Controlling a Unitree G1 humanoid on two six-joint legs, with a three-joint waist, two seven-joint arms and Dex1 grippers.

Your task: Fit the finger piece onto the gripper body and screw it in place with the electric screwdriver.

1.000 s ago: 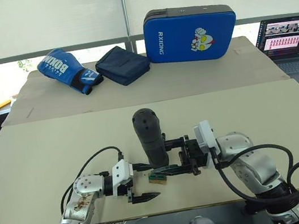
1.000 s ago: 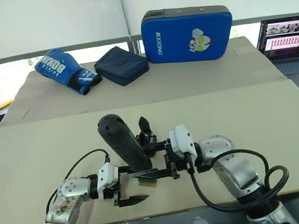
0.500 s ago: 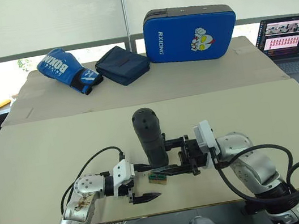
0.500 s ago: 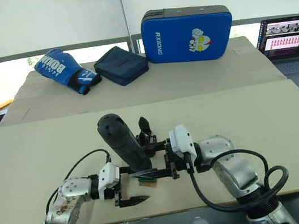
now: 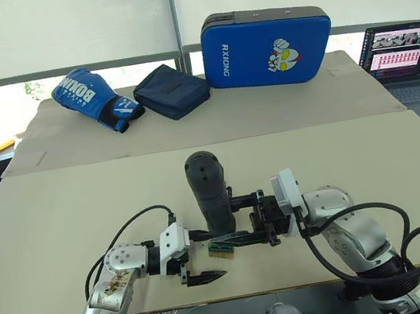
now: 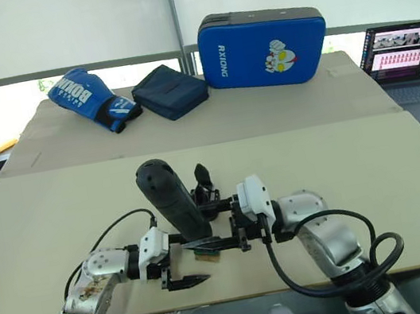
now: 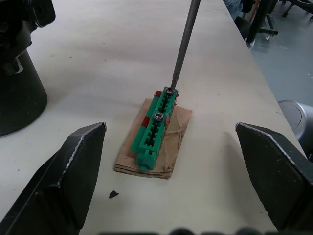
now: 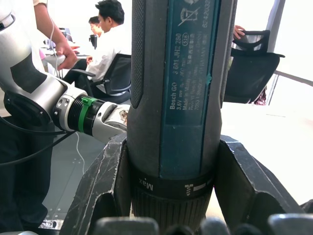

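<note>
My right gripper (image 5: 225, 220) is shut on the electric screwdriver (image 5: 210, 193), a thick black cylinder held upright near the table's front edge. Its thin metal bit (image 7: 185, 41) slants down, tip resting in a screw head at the far end of a small green block (image 7: 155, 128) on a scrap of brown card. My left gripper (image 5: 201, 255) lies open on the table, one finger on each side of that block without touching it. The gripper body (image 6: 203, 184) stands just behind the screwdriver, its pointed black finger sticking up; its round base (image 7: 19, 93) is beside the block. The finger piece is that black finger.
At the back of the table lie a blue boxing glove (image 5: 95, 99), a navy pouch (image 5: 173, 90) and a blue strike pad (image 5: 267, 45). An open laptop (image 5: 407, 59) sits at the far right. The table's front edge runs just below my grippers. People sit in the room behind (image 8: 110, 39).
</note>
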